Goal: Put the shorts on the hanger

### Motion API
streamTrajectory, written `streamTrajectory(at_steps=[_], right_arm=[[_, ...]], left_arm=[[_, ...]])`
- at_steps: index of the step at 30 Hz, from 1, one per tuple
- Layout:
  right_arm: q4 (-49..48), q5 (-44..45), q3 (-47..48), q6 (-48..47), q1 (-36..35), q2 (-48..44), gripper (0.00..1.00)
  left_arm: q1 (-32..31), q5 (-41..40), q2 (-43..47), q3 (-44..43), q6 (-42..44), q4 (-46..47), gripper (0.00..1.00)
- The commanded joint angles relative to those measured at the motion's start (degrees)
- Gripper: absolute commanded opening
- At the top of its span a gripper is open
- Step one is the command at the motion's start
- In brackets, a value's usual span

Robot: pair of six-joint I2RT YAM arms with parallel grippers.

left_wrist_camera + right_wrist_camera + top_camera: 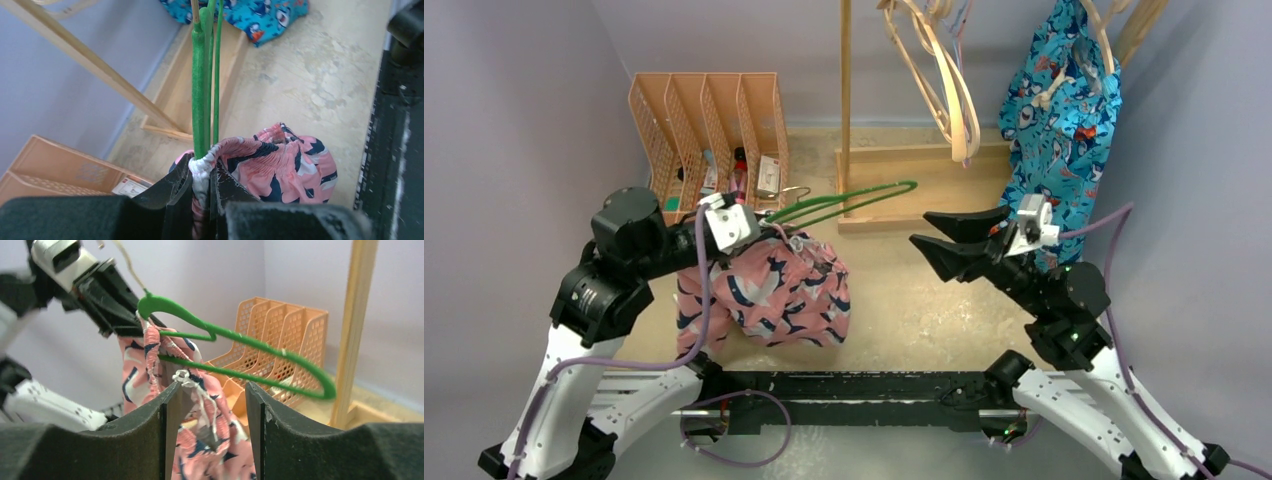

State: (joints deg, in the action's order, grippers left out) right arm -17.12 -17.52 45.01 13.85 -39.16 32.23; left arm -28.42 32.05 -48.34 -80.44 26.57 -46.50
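While your left gripper (201,172) is clamped on the shorts (789,295) waistband, probably the green hanger (856,198) too, your right gripper (927,232) hangs nearby. Its jaws are apart, holding nothing.

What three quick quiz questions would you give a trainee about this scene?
1. True or false: the right jaws are clamped on the shorts.
2. The hanger pinched together with the shorts' waistband in the left jaws is: A pink, B green, C wooden.
3. Fill in: the blue printed garment hangs on the robot's ___ side.
Key: 1 false, they stand open and empty. 2 B. 3 right.
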Motion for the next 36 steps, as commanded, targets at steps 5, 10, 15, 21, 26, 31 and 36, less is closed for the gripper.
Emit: streamTrajectory(at_steps=[5, 10, 15, 21, 26, 31, 36], right_arm=[[16.6, 21.4, 1.4, 31.1, -0.2, -0.6, 0.5], [25.6, 21.3, 4.3, 44.9, -0.2, 6.1, 0.56], [29.9, 17.6, 6.8, 55.3, -0.2, 12.4, 0.58], [29.0, 12.8, 6.7, 59.6, -0.4, 18.1, 0.61], [20.9, 8.7, 3.6, 61.9, -2.1, 20.7, 0.61], [16.8, 7.9, 3.6, 60.6, -3.5, 23.8, 0.61], [18.4, 8.6, 3.6, 60.7, -4.7, 25.5, 0.59]], left_arm=[[-0.1, -5.2, 7.2, 8.6, -8.9, 27.0, 0.0], [-0.1, -2.7, 8.0, 10.6, -9.4, 29.1, 0.0], [-0.1, -0.3, 9.4, 13.6, -10.0, 32.2, 0.0], [-0.1, 0.8, 9.4, 14.5, -10.4, 34.0, 0.0], [-0.1, 1.7, 9.1, 14.9, -10.5, 34.1, 0.0], [0.0, 1.9, 9.0, 15.5, -10.4, 34.1, 0.0], [-0.1, 1.8, 9.1, 15.7, -10.2, 34.1, 0.0]])
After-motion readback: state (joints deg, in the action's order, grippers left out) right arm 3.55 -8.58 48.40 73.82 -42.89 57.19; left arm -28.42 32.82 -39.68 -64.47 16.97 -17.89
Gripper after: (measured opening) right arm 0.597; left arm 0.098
